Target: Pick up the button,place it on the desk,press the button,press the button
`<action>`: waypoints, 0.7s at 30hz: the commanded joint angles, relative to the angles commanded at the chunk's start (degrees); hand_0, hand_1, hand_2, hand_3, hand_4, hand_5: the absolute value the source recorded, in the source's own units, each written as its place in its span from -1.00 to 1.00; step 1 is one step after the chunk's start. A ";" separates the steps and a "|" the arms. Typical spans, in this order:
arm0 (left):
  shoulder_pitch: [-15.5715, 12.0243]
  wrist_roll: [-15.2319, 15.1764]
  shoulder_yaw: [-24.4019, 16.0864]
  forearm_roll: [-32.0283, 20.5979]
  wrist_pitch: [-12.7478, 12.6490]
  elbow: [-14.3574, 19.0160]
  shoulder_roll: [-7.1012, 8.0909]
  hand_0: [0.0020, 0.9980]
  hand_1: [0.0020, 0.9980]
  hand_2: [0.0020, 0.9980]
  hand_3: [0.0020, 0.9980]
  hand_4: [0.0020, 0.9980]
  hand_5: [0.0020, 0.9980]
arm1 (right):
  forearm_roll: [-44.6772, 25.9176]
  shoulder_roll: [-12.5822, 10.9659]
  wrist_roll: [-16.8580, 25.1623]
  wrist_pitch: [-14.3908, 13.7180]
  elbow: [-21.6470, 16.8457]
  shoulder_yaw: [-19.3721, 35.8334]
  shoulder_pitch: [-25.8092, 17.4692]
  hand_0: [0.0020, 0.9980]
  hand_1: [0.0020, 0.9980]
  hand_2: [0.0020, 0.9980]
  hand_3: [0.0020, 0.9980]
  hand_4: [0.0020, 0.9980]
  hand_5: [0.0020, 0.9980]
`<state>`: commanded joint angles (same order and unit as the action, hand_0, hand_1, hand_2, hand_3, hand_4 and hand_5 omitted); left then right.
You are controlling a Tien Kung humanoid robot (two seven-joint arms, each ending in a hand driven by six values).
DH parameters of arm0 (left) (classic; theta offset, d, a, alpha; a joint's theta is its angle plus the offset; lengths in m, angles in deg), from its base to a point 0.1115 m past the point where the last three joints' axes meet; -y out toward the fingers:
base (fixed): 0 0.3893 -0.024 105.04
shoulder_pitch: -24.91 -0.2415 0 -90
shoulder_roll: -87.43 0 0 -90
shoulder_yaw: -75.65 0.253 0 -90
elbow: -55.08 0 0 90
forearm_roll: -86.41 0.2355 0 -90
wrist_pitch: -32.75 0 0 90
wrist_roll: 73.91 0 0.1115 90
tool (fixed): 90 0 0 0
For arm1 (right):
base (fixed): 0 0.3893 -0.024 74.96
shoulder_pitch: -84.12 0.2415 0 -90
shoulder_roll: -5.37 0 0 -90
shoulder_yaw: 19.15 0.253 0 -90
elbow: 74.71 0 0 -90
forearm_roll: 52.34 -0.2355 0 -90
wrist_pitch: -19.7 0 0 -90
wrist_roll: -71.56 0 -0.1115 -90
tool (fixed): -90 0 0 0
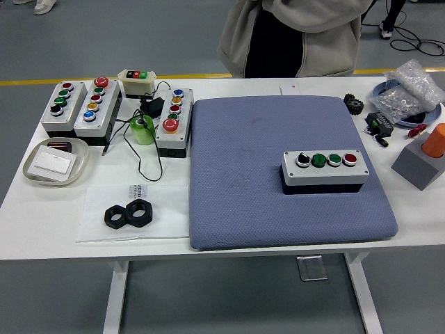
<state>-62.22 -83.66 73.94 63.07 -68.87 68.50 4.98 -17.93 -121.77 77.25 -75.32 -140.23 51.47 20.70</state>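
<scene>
No fingers are showing, so their state cannot be told. A tray (29, 169) is holding a card (54, 162); a button box (324, 170) is sitting on the blue pad (257, 181).

The button box (324, 170) is a grey four-button unit on a black base, sitting flat on the blue pad's right half: black, two green-ish I think, then red.
</scene>
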 joint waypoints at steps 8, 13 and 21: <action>-0.25 0.22 -0.50 0.55 -0.05 0.04 -0.22 0.50 0.71 0.84 0.69 0.31 1.00 | 0.26 0.92 -0.76 1.44 2.40 -1.35 0.87 0.86 0.67 0.66 0.61 0.36 0.27; -0.35 0.29 -0.66 0.78 -0.07 0.04 -0.25 0.50 0.71 0.83 0.69 0.31 1.00 | 0.27 2.15 -0.88 1.54 3.28 -1.25 0.97 0.86 0.67 0.66 0.61 0.35 0.26; -0.19 0.01 -0.16 0.08 0.04 0.07 -0.18 0.50 0.71 0.84 0.69 0.30 1.00 | 0.24 3.29 -1.25 2.91 3.46 -1.24 0.96 0.86 0.66 0.66 0.61 0.31 0.26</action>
<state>-62.41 -83.66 73.78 63.15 -68.82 68.57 4.80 -17.69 -118.48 76.00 -72.41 -136.77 50.22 21.65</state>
